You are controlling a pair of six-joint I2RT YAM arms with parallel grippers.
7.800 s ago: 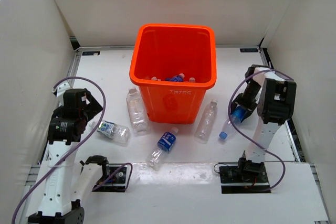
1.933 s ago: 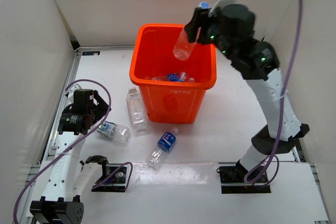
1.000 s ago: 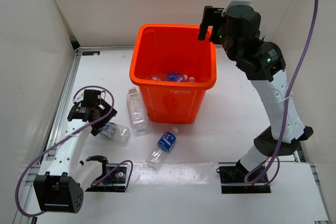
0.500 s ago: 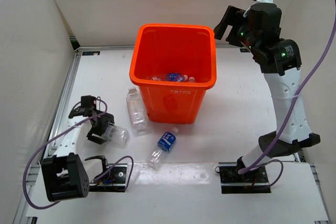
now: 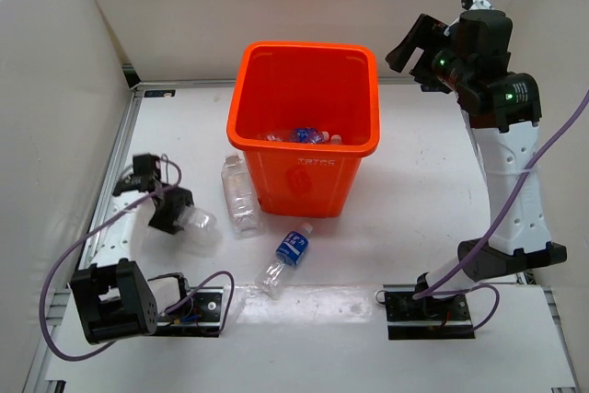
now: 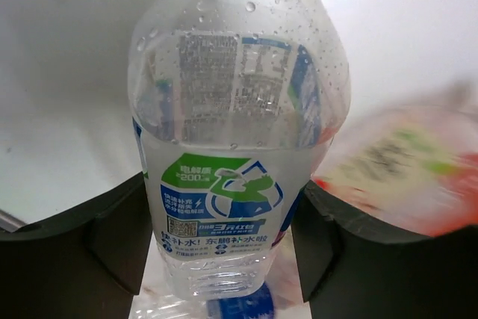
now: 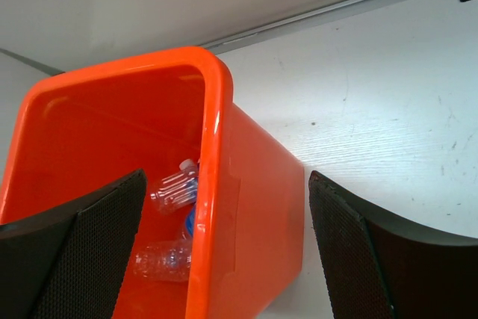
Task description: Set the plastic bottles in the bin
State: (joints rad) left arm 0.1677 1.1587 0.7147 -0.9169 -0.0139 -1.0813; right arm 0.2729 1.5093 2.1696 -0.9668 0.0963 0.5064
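Observation:
The orange bin (image 5: 350,149) stands at the table's middle back, with several plastic bottles (image 5: 308,135) lying in its bottom. At the left of the table my left gripper (image 5: 173,213) is shut on a plastic bottle (image 5: 195,223). In the left wrist view this bottle (image 6: 231,132) has a blue and green label, and both black fingers (image 6: 112,248) press its sides. Another clear bottle (image 5: 237,195) lies beside the bin's left wall, and a blue-labelled one (image 5: 288,253) lies in front of it. High to the right of the bin, my right gripper (image 5: 416,46) is open and holds nothing.
White walls close the table in on the left, back and right. In the right wrist view the bin's rim (image 7: 213,110) runs between my open right gripper (image 7: 224,255), with bottles (image 7: 173,190) below inside. Both arm bases and cables sit at the near edge.
My left gripper has come down over the labelled bottle and shut on it. My right arm, empty after letting a bottle go over the bin, has swung right, away from the bin's mouth.

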